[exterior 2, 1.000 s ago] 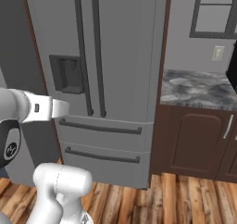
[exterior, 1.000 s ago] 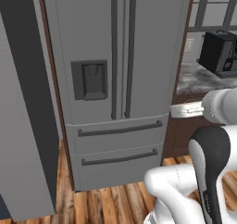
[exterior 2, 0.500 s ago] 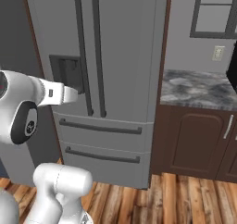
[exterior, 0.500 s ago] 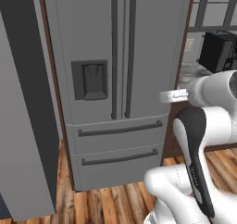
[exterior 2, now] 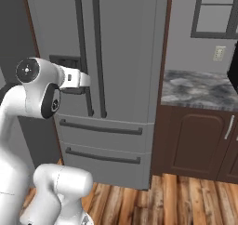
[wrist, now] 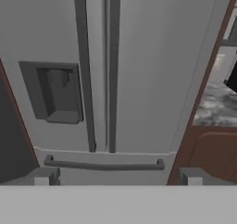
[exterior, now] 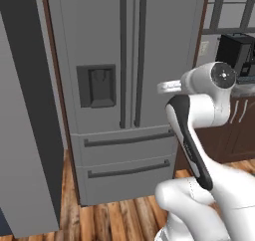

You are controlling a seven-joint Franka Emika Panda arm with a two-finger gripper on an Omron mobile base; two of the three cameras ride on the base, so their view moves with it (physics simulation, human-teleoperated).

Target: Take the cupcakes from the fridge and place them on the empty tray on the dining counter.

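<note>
We lift our arm higher toward the fridge (exterior: 114, 85), doors not open yet. Our gripper (wrist: 118, 177) is spread wide, holding nothing, ready for a handle (wrist: 113, 70).

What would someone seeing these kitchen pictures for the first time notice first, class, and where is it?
The tall grey French-door fridge dominates the middle, both doors shut, with two long dark handles side by side and a dark dispenser recess on its left door. The white robot arm rises in front of it, its open tool facing the doors. A marbled wall counter on dark cabinets stands to the fridge's right.
</note>
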